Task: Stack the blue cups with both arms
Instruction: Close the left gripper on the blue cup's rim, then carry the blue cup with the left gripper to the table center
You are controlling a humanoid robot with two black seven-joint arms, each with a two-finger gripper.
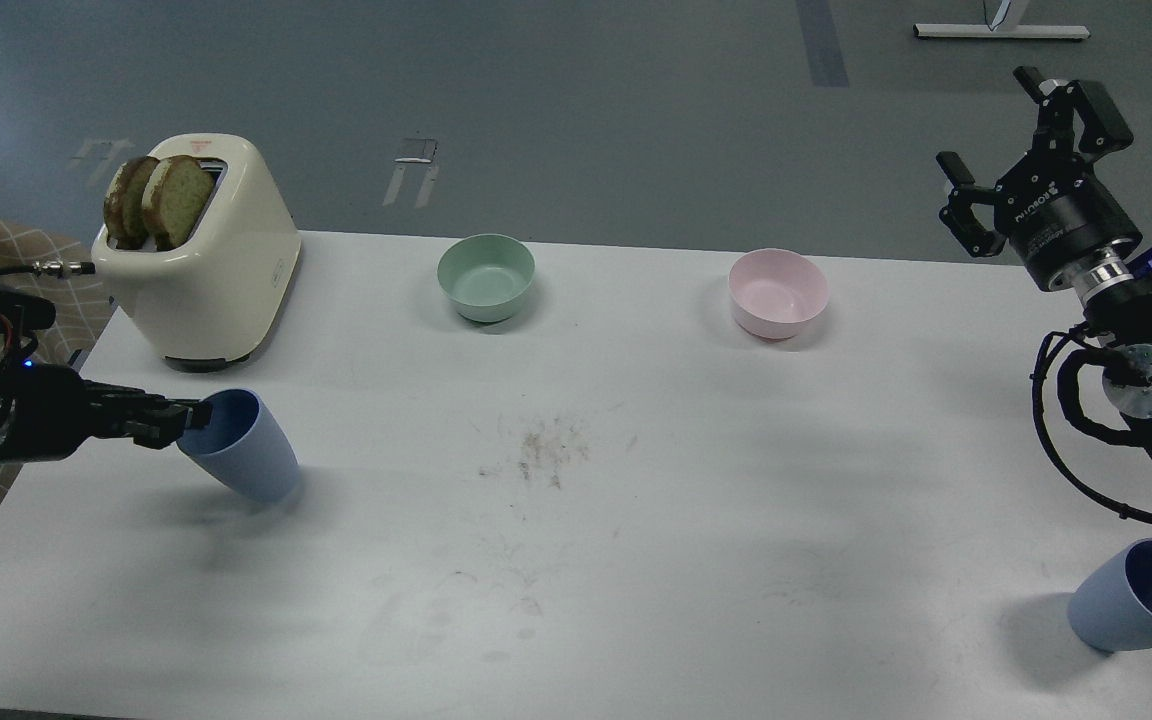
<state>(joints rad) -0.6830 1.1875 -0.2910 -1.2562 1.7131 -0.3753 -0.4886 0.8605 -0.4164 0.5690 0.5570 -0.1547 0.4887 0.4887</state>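
One pale-blue cup point(241, 445) is at the left of the white table point(576, 480), tilted with its mouth toward the left and its base down to the right. My left gripper point(184, 418) reaches in from the left and is shut on the cup's rim, one finger inside the mouth. The second blue cup point(1131, 598) is at the table's front right corner, mouth leaning right, partly cut off by the view's edge. My right gripper point(986, 120) is open and empty, raised above the table's back right corner, well apart from that cup.
A cream toaster point(201, 255) with two toast slices stands at the back left, just behind the held cup. A mint-green bowl point(486, 277) and a pink bowl point(778, 293) stand along the back. A smudge point(541, 450) marks the table's middle.
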